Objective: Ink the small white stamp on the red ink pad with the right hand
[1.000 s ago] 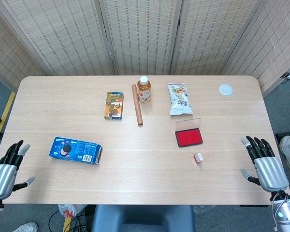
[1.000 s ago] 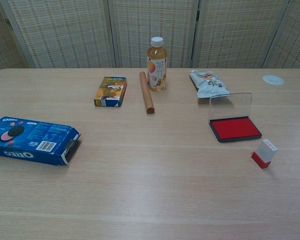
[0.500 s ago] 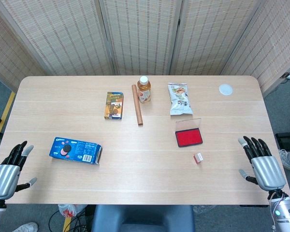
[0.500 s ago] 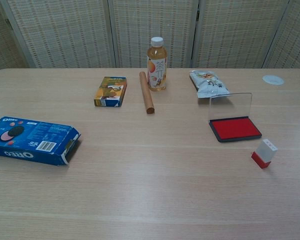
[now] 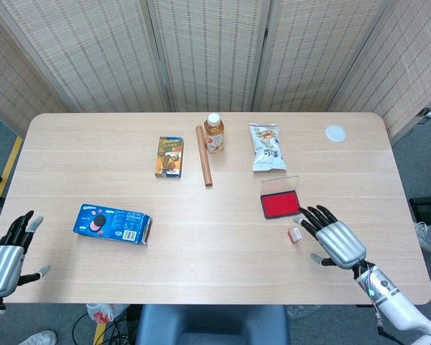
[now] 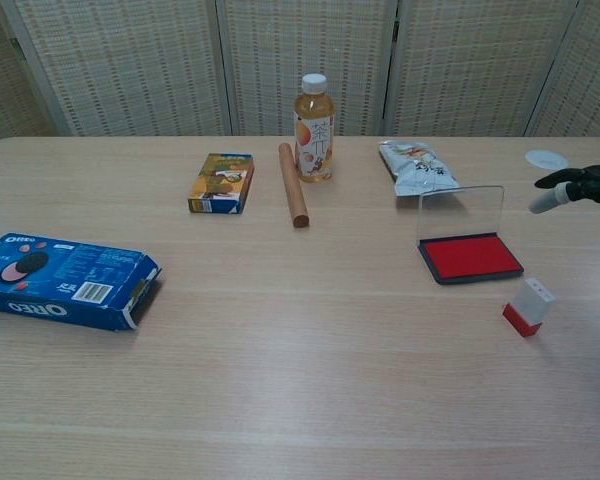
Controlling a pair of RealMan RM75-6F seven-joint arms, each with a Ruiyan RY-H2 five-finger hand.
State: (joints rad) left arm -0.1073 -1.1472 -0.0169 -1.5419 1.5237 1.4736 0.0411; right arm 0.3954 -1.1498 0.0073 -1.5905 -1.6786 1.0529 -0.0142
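Swung in from the table edge, right hand now just beside the stamp, fingers spread, nothing gripped yet.

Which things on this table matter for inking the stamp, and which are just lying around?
Needed: small white stamp, red ink pad, right hand.

Lying about: Oreo box, small snack box, wooden stick, tea bottle, snack bag, white disc.

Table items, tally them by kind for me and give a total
Boxes: 2, Oreo box, small snack box
Bottles: 1
Snack bags: 1
Wooden rods: 1
Ink pads: 1
Stamps: 1
White discs: 1
Total: 8
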